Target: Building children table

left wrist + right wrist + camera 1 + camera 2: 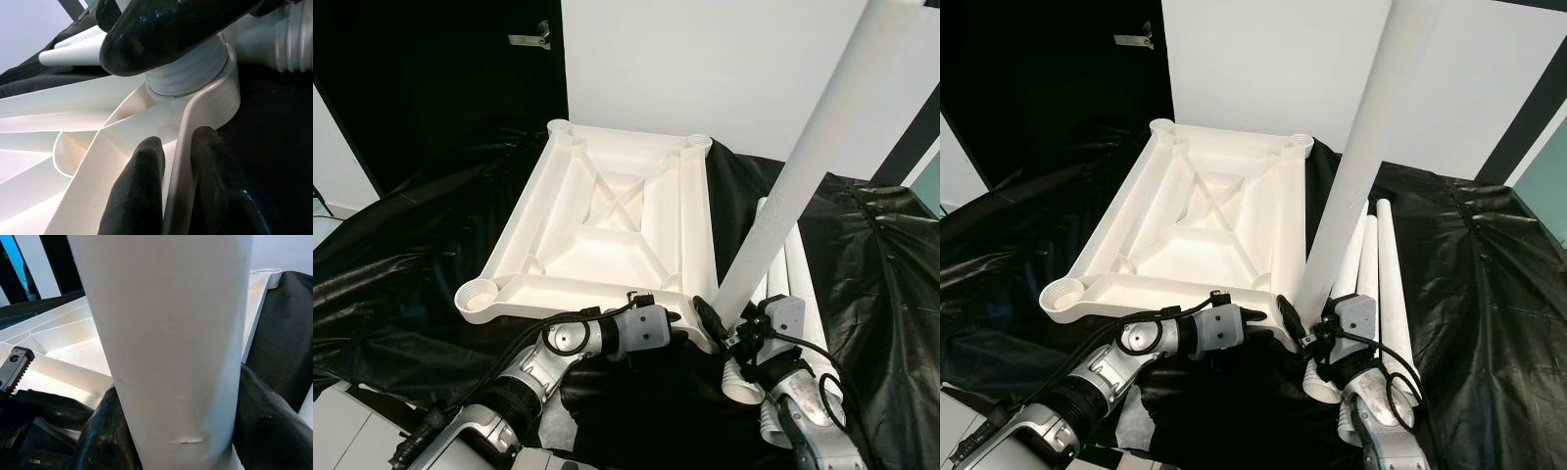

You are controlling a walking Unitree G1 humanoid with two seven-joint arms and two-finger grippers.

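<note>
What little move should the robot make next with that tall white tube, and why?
Probably twist the long white plastic table leg further into the upturned white plastic tabletop's near corner socket: the right end effector grips it, its threads sit there, and the left end effector pinches the rim.

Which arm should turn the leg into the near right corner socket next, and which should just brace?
Right. The right claw is shut on the upright leg, whose threaded end sits in the socket. The left claw pinches the tabletop rim beside it, so it likely braces.
</note>
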